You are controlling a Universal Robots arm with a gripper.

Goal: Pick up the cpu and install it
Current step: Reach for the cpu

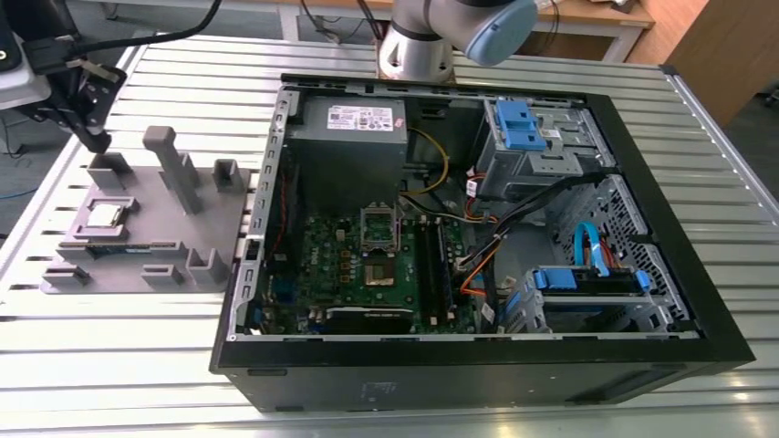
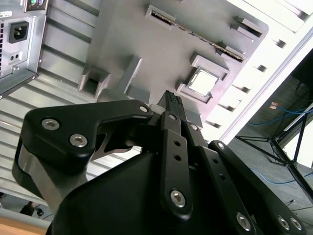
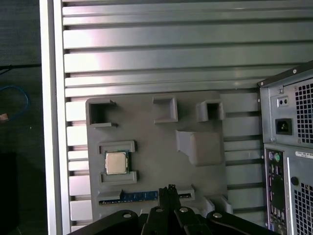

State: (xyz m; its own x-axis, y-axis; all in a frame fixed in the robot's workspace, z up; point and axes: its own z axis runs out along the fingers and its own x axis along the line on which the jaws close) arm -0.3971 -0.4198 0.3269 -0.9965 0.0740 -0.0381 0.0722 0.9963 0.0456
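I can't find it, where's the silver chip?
The cpu lies in the grey tray on the exterior view's left, beside the open computer case.

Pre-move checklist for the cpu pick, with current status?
1. The cpu lies flat in its pocket on the grey fixture: ok.
2. Nothing sits on top of the cpu: ok.
3. The gripper is empty: ok.
4. The fingers are open for a grasp: not ok, they are shut.
5. The gripper is lined up over the cpu: not ok, it is off to one side in both wrist views.
6. The socket in the open case is unlatched and empty: ok.
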